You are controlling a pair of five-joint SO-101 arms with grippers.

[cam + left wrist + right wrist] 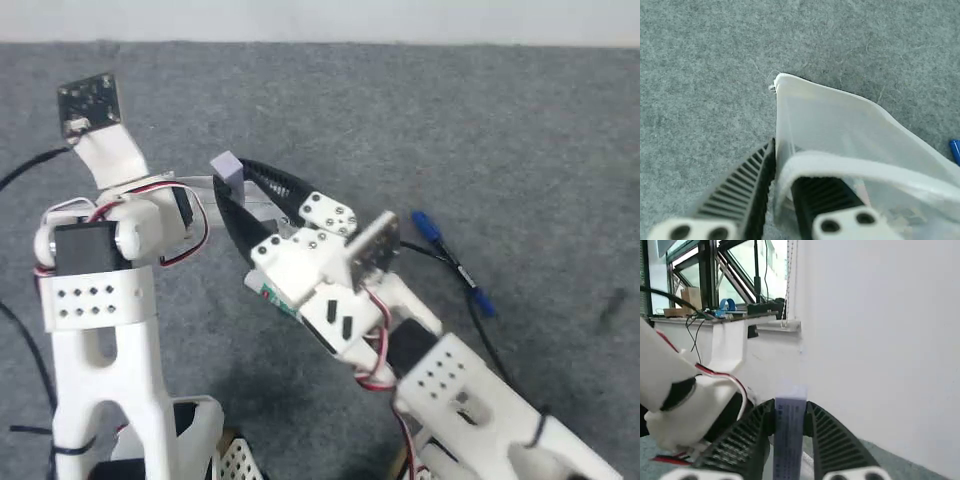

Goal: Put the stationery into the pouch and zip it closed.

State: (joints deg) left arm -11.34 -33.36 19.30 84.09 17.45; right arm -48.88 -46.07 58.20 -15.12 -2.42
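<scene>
Right gripper (790,407) is clamped narrow on a pale lavender block (789,440), which stands upright between its black ribbed fingers (835,440) and sticks out past their tips. In the high view this gripper (232,178) reaches in from the lower right toward the middle of the grey mat (500,120), with the block (227,165) at its tip, near the left arm's wrist. Left gripper (782,165) is pinched nearly closed on the rim of the pouch (840,125), one finger outside the wall and the other inside the mouth. The pouch is white and see-through; its held edge is lifted off the mat and its far corner points away from the gripper. Whether the block touches the pouch cannot be told. A pen (450,262), blue at both ends with a dark middle, lies flat on the mat to the right of both grippers, well apart from the pouch.
</scene>
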